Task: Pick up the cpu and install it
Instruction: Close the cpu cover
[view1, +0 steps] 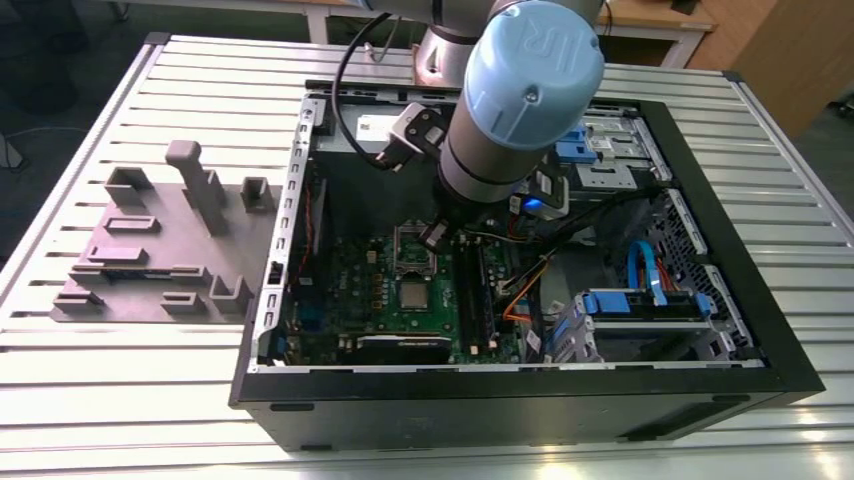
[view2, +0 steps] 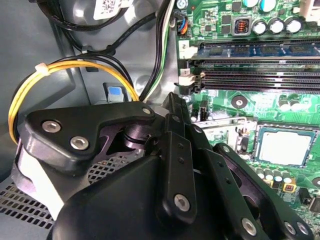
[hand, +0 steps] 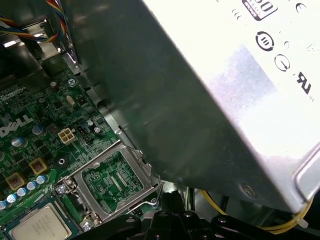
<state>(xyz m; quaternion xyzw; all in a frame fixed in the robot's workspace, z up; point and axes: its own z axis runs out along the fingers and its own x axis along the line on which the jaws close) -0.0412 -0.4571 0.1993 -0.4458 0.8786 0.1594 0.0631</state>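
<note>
Gripper (view1: 434, 237) shut; align squarely and level over cpu (view1: 416, 295), clear of open socket frame (hand: 141, 165).

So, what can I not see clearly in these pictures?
gripper, exterior view: too small to tell what it touches.
cpu, first wrist view: cut off by the picture's edge.
motherboard, second wrist view: partly hidden behind the gripper's body.
case interior, exterior view: partly hidden by the arm.

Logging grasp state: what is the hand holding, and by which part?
Cannot be told; the cpu lies flat on the motherboard, apart from the hand.
</note>
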